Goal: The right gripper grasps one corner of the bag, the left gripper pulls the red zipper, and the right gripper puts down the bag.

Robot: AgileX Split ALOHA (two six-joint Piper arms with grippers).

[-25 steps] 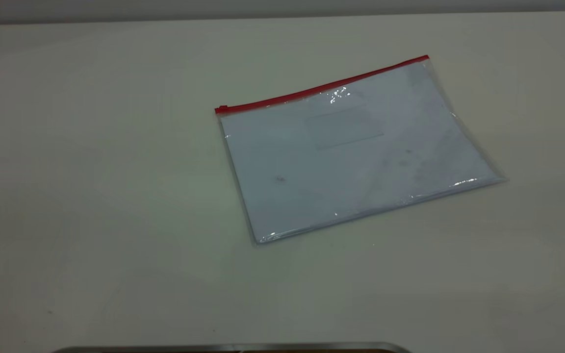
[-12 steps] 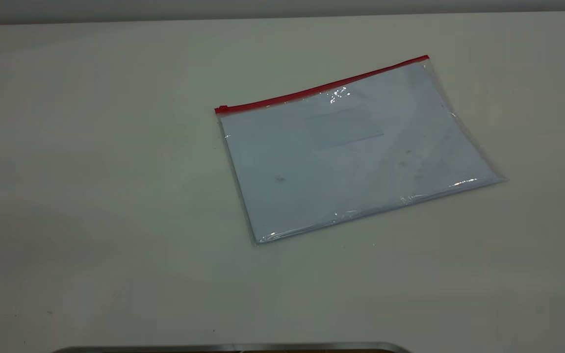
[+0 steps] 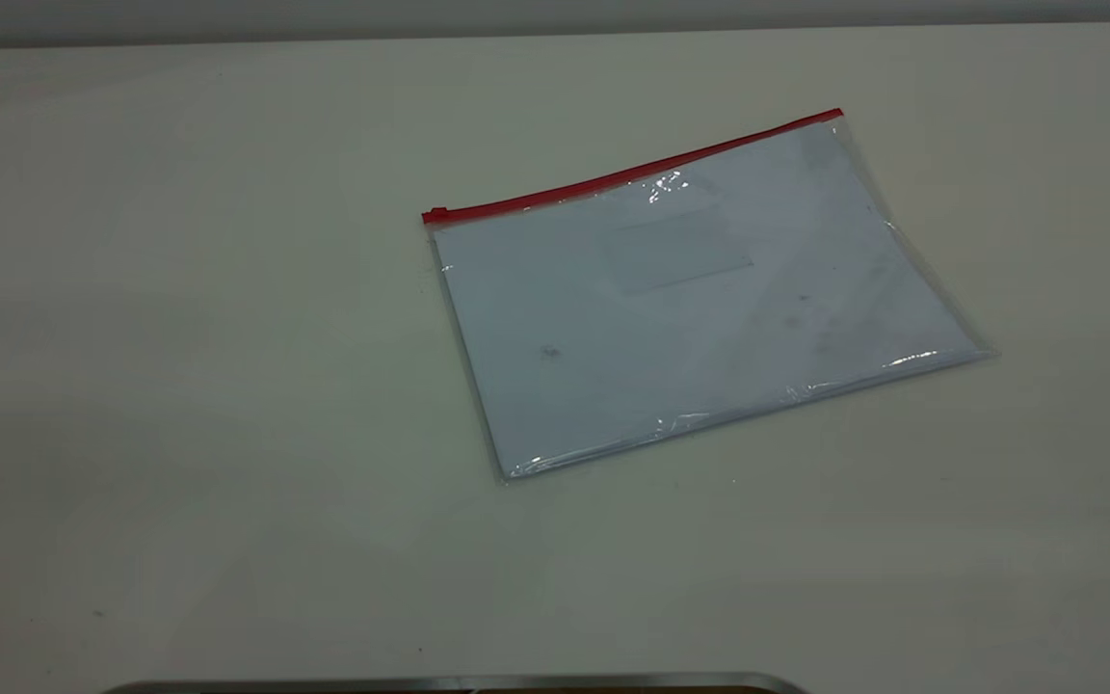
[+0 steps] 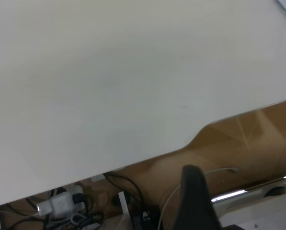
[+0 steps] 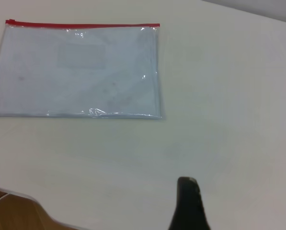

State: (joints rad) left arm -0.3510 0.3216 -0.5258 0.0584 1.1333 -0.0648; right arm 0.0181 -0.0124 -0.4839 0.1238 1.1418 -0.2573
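Worktop (image 3: 227, 337) is occupied by one bag (image 3: 700, 299) with one red zipper (image 3: 632, 173), lying flat and ungrasped; whether either hand is released or clenched cannot be told.

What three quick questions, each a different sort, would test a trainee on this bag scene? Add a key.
1. True or false: the bag lies flat on the table, with no gripper touching it.
2. At which end of the red zipper is the slider in the exterior view: A left, B right, C middle?
3. Fill in: the sheets showing through the bag are ____.

Key: 1 true. 2 A. 3 white.
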